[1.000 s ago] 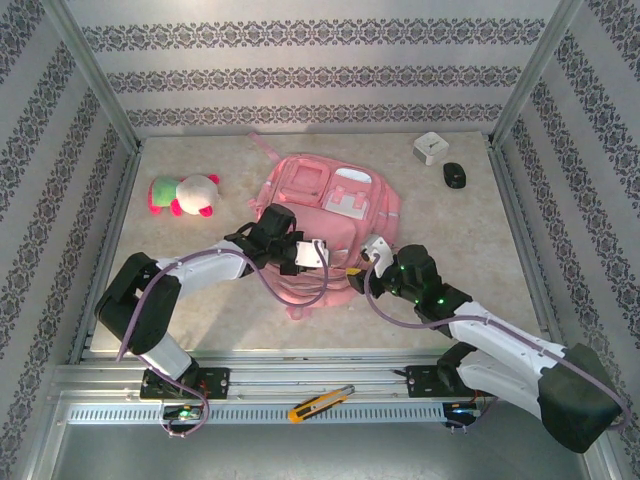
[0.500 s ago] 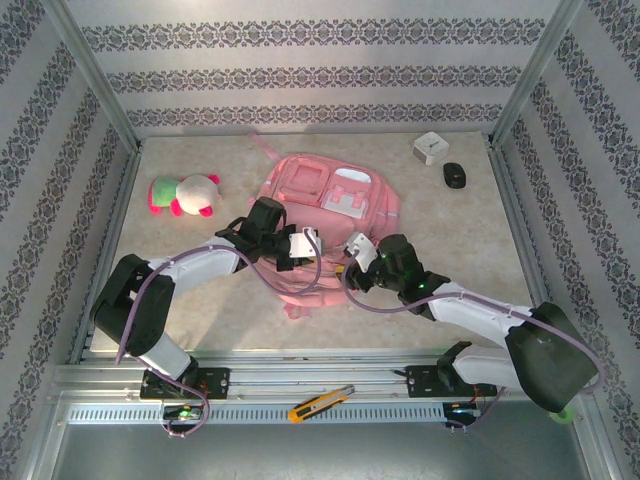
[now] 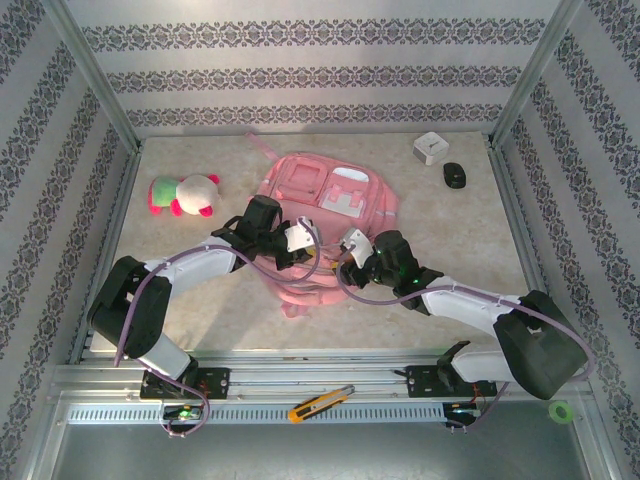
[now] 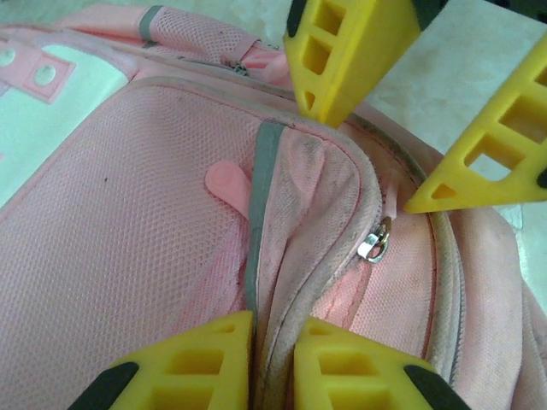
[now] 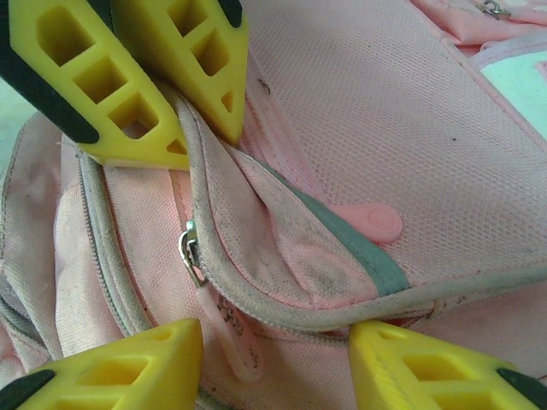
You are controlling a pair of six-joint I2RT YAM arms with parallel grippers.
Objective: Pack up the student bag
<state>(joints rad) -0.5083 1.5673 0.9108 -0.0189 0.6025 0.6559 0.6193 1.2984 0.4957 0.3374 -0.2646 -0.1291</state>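
Observation:
The pink student bag point(image 3: 335, 195) lies flat in the middle of the table. My left gripper point(image 3: 298, 240) point(image 4: 273, 363) is shut on a raised fold of the bag's pocket edge, beside a grey trim strip point(image 4: 261, 196). My right gripper point(image 3: 350, 246) point(image 5: 273, 363) faces it, open, with its fingers on either side of the pale pink zipper pull point(image 5: 231, 342). The pull hangs from a metal slider point(image 5: 190, 248) point(image 4: 374, 245), and neither finger touches it. In the left wrist view, the right gripper's yellow fingers point(image 4: 350, 51) hover just past the slider.
A pink, green and white plush toy point(image 3: 185, 193) lies at the left. A white box point(image 3: 430, 148) and a black mouse point(image 3: 455, 175) sit at the back right. A yellow utility knife point(image 3: 320, 402) rests on the front rail.
My right gripper has moved left onto the bag, close to the left gripper, and its jaws have narrowed a little. The left gripper has shifted slightly back, still holding the fold.

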